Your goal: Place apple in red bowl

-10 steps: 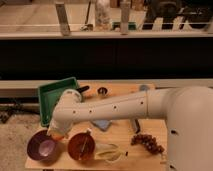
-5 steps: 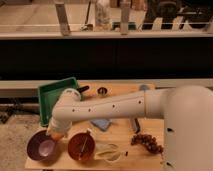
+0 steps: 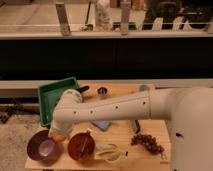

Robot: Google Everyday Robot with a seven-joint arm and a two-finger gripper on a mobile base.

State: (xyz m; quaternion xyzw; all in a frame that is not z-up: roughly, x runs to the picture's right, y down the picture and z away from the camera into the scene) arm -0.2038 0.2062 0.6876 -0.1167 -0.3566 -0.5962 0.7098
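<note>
My gripper (image 3: pixel 57 134) is at the end of the white arm, which reaches in from the right across the wooden table. It is shut, and a small orange thing shows just under the wrist. The orange thing is between the two bowls, over the right rim of the purple bowl (image 3: pixel 43 146). The red bowl (image 3: pixel 81 147), reddish-brown with a dark rim, stands just right of the gripper near the table's front edge. A thin utensil-like thing lies in it. The fingers are mostly hidden by the arm.
A green tray (image 3: pixel 49 96) stands at the back left. A pale banana-like item (image 3: pixel 108 150) lies right of the red bowl. A dark grape bunch (image 3: pixel 148 142) lies at the front right. A blue item (image 3: pixel 102 125), a small can (image 3: pixel 102 91) and a dark object (image 3: pixel 135 125) are mid-table.
The gripper has hardly moved and is still between the bowls. Nothing else has moved.
</note>
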